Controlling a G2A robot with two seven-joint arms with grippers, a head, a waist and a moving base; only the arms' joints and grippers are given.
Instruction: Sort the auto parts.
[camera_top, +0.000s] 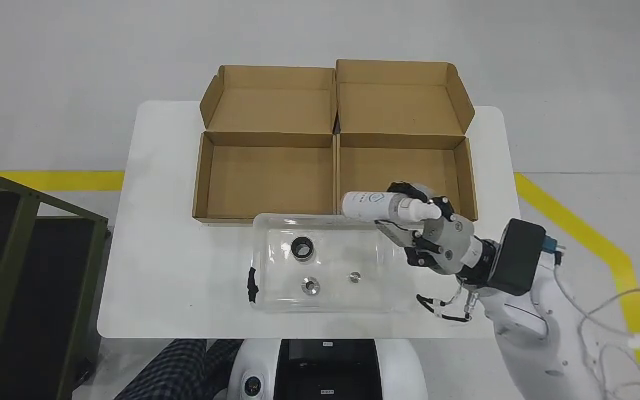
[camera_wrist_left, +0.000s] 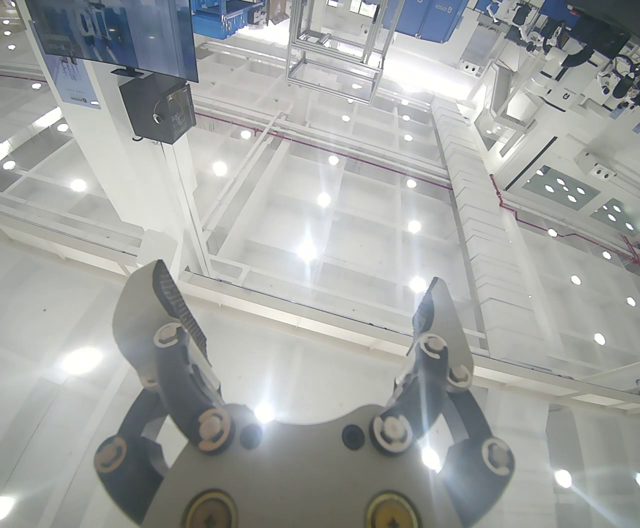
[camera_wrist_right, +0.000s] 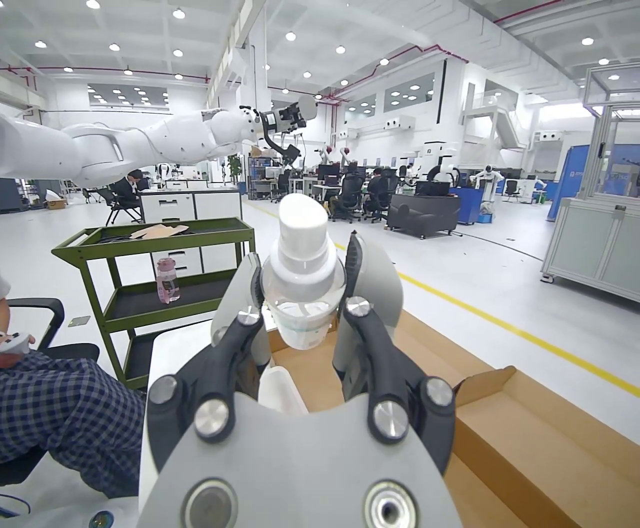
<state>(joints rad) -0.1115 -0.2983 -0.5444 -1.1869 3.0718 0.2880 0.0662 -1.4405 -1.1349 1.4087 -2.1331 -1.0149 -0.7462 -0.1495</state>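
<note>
My right gripper (camera_top: 402, 210) (camera_wrist_right: 303, 265) is shut on a white spray bottle (camera_top: 366, 205) (camera_wrist_right: 301, 280), holding it by the neck. The bottle lies level above the seam between the clear tray (camera_top: 262, 270) and the right cardboard box (camera_top: 400, 172) (camera_wrist_right: 525, 440). Inside the tray lie a dark ring (camera_top: 303, 246), a round metal part (camera_top: 313, 286) and a small metal piece (camera_top: 353, 276). My left gripper (camera_wrist_left: 296, 280) is open with nothing between its fingers and points up at the ceiling. In the right wrist view that arm (camera_wrist_right: 165, 132) is raised high, off to the side.
Two open cardboard boxes stand side by side behind the tray; the left box (camera_top: 265, 180) has nothing in it. A black clip (camera_top: 252, 285) sits at the tray's left end. A green cart (camera_top: 40, 270) (camera_wrist_right: 165, 235) stands beside the table on the left.
</note>
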